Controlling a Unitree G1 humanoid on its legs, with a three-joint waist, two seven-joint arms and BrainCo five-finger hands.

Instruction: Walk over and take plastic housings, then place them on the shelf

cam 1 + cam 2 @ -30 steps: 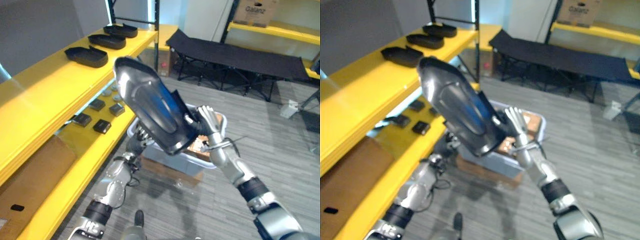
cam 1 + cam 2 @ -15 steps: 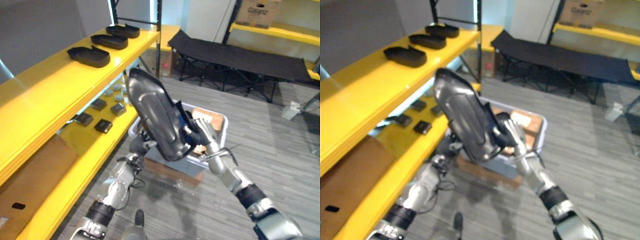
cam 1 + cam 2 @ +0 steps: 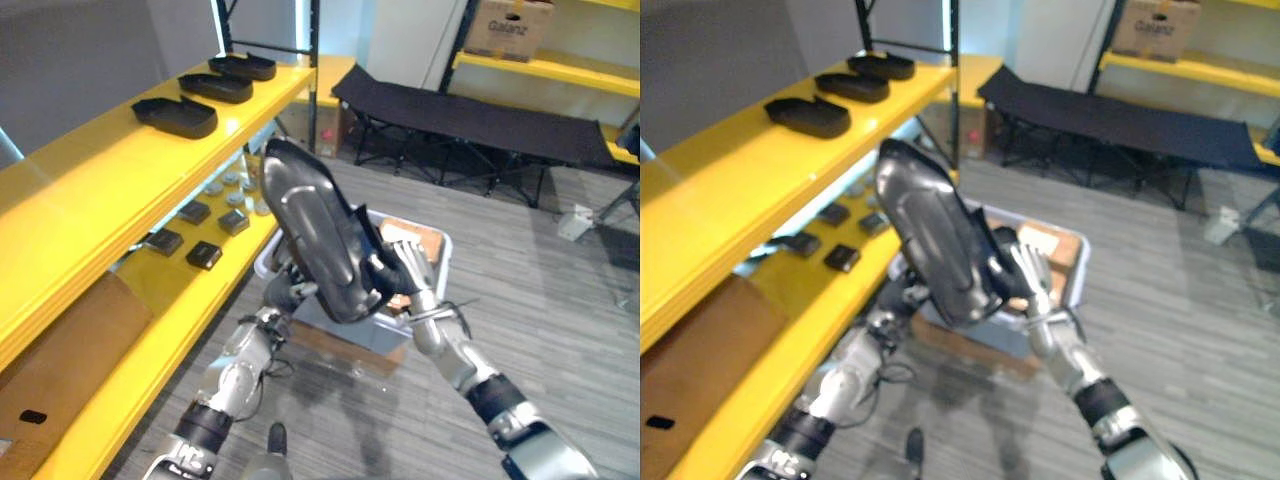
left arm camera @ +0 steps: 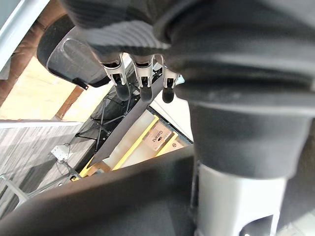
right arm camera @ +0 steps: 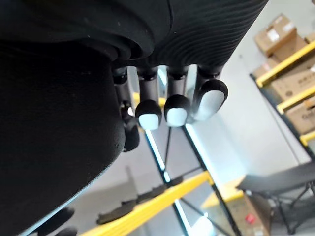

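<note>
The housing (image 3: 320, 235), held in the closed right hand (image 3: 408, 262) with the left hand (image 4: 141, 81) open beside it, has dropped away from the shelf (image 3: 100, 170); placement remains pending.

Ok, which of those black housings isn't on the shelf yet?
The large housing carried in the right hand; the other three housings lie in a row on the top yellow shelf.
</note>
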